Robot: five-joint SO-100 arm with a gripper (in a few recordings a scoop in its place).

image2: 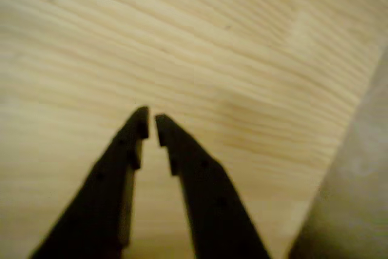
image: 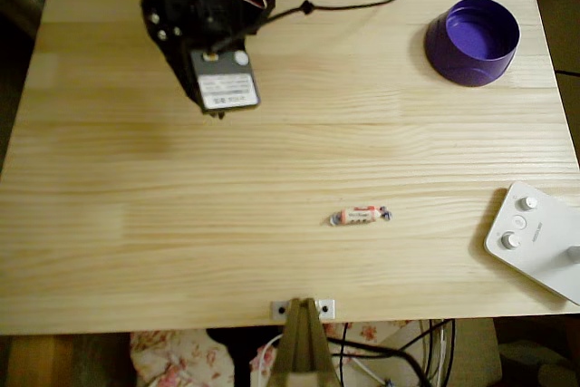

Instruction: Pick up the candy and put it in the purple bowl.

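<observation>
The claw (image2: 151,124) was nearly pressed together, with only a thin gap between its tips, and it held nothing. In the overhead view it hung over the top-left part of the counter (image: 109,251). The candy (image: 360,216) lay well apart from it, down and to the right, with its long side running left to right. The purple bowl (image: 473,41) sat at the top right.

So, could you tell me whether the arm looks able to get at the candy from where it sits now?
Probably yes. The candy lies alone on bare table, nothing between it and the gripper, whose tips are nearly closed and would need to open first. Whether the arm stretches that far I cannot tell.
</observation>
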